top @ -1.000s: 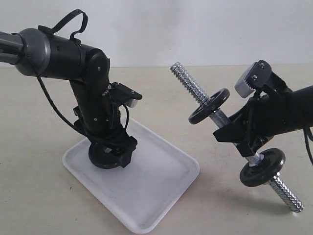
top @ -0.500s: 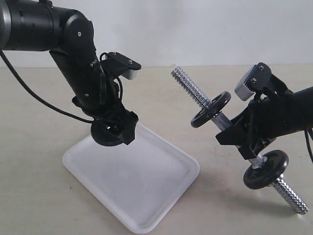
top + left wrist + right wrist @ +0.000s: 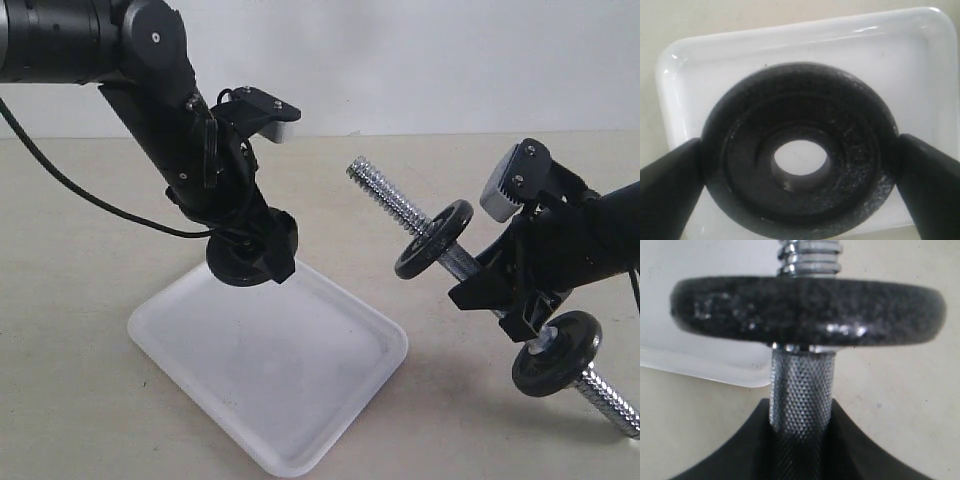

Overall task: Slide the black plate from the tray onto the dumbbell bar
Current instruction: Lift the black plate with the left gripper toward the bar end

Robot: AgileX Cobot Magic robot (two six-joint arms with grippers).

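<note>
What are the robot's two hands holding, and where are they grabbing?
The left gripper pinches the black plate by opposite sides of its rim. The right gripper grips the bar on its rough middle.

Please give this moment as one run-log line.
left gripper: shut on black plate, held over tray | right gripper: shut on dumbbell bar, tilted | black plate on bar: not yet

The left gripper (image 3: 255, 256) is lifting the plate (image 3: 232, 272) off the tray (image 3: 300, 385) toward centre frame, while the bar (image 3: 385, 190) is drifting slightly lower right.
</note>
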